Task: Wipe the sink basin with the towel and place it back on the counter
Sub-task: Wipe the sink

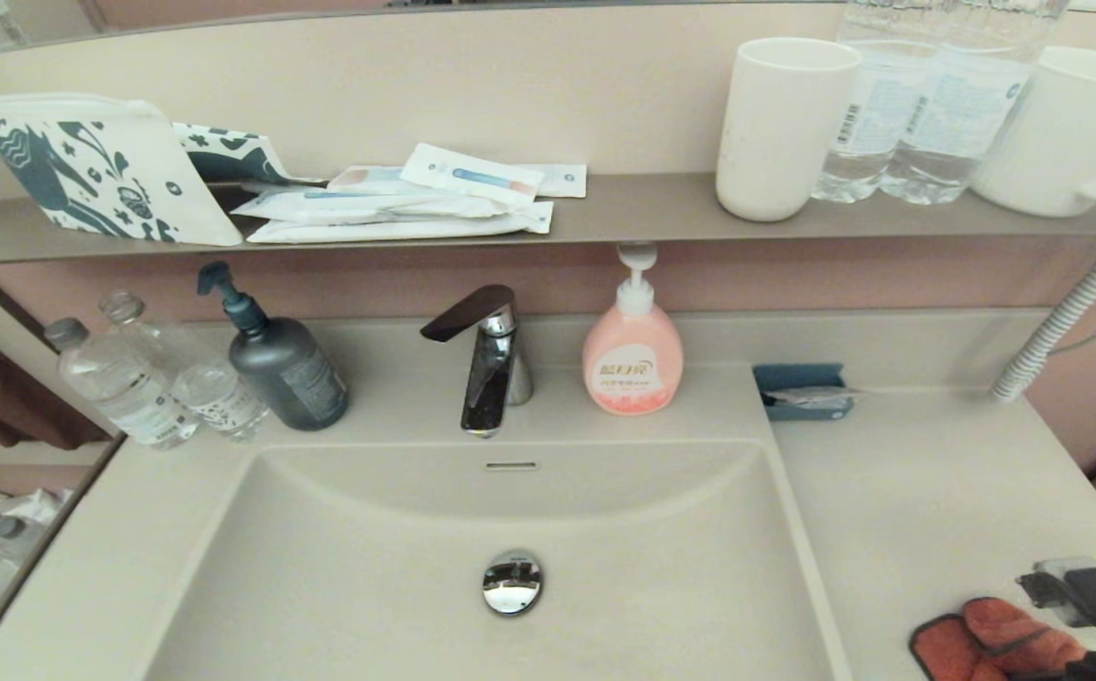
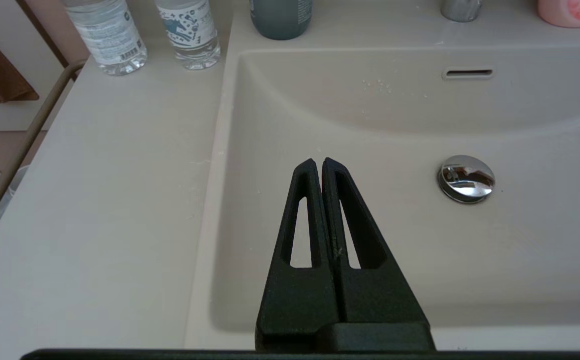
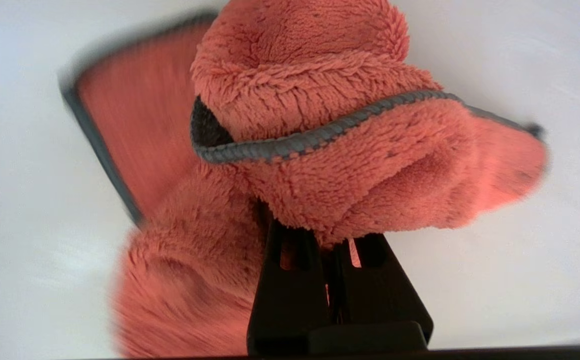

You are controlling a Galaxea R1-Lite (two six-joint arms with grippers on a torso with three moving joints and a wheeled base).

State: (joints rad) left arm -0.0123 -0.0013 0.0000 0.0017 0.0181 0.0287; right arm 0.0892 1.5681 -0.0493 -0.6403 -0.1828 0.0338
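Observation:
The orange-coral towel [image 1: 1001, 638] is bunched at the near right corner of the beige counter [image 1: 926, 492]. One dark-edged corner of it lies flat. My right gripper [image 1: 1066, 654] is shut on the towel [image 3: 320, 150]; the fuzzy folds hide its fingertips [image 3: 290, 250] in the right wrist view. The sink basin [image 1: 368, 567] lies to the left, with its chrome drain plug [image 1: 513, 582] and overflow slot [image 1: 512, 465]. My left gripper [image 2: 318, 162] is shut on nothing above the near left part of the basin [image 2: 395, 240] and is out of the head view.
A chrome faucet [image 1: 491, 359] stands behind the basin between a dark pump bottle [image 1: 278, 364] and a pink soap dispenser [image 1: 633, 355]. Water bottles [image 1: 146, 378] stand at the back left, a blue tray [image 1: 803, 390] at the back right. The shelf [image 1: 642, 213] carries cups, bottles and sachets.

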